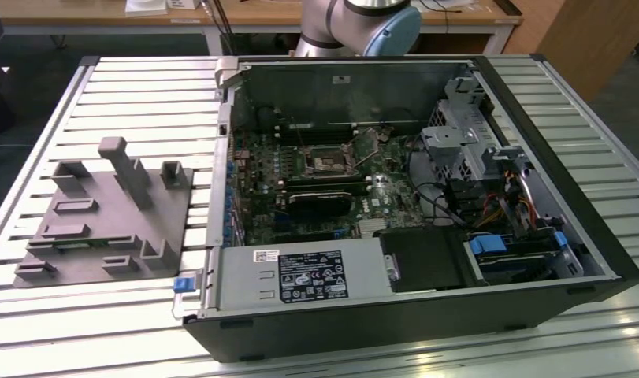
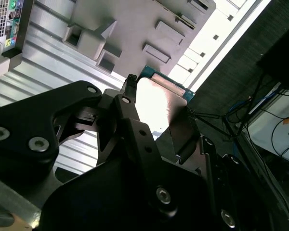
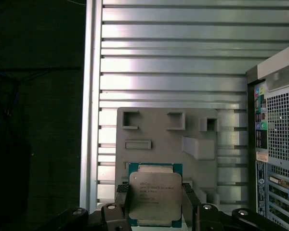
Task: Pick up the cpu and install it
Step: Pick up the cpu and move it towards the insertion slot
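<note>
Pinching the cpu (image 3: 154, 198) by two opposite edges, we are holding it flat in the gripper (image 3: 155, 191) over the grey fixture plate (image 3: 164, 150), probably to spare its contacts.

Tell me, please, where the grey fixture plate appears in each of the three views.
Exterior view: the grey fixture plate lies on the slatted table at the exterior view's left, beside the computer case.
First wrist view: it lies beyond the cpu held in the jaws, case alongside.
Second wrist view: likewise beyond the cpu, case nearby.
Shared landmark: the computer case.
</note>
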You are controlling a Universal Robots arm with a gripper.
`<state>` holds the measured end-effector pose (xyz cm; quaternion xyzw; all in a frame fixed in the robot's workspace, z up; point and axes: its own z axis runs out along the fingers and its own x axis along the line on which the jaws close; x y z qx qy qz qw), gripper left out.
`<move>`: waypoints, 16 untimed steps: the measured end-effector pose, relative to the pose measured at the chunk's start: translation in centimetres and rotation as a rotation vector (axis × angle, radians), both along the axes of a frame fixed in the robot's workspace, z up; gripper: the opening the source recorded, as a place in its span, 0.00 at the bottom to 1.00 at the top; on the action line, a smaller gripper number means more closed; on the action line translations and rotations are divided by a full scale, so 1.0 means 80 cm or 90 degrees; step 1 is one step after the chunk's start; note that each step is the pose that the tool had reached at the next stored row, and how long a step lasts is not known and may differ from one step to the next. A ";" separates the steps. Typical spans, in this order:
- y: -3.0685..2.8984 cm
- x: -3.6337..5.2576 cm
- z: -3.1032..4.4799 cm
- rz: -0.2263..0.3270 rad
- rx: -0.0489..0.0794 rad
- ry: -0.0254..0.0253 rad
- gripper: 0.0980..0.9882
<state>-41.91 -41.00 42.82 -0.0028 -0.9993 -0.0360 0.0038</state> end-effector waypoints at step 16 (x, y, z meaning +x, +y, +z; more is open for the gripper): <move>0.0000 0.001 0.0055 0.000 0.000 0.0000 0.48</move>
